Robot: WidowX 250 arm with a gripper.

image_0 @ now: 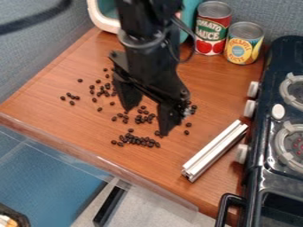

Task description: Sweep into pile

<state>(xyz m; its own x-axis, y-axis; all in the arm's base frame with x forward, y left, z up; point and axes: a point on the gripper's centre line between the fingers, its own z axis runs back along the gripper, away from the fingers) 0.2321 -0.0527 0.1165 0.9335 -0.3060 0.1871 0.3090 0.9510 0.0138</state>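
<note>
Hanging over the dark beans point(136, 141), the end effector point(148, 119) is open, its two fingers spread apart with nothing gripped between them. The beans lie loose on the brown desk point(77, 119), not in any container. The densest cluster sits just below the end effector in the view, packed into a short, uneven row. A looser group lies between and around the fingertips, and more are strewn to the left of it, some well apart from the others. A few lie to its right, near the finger on that side.

Beyond the end effector, toward the upper right, two upright cans stand close beside each other: a red-labelled can point(211, 29) with tomatoes pictured on it, and a shorter yellow-labelled can point(243, 43). Both have flat metal tops. Behind the arm, at the top of the view, is a teal container point(107, 9) with a whitish rim, partly hidden; what it holds cannot be told.

To the lower right of the end effector, a silvery metal bar point(215, 150) lies at a slant on the desk. Farther right stands a black stove point(266, 146) with pale knobs along its near side and round burners on top.
</note>
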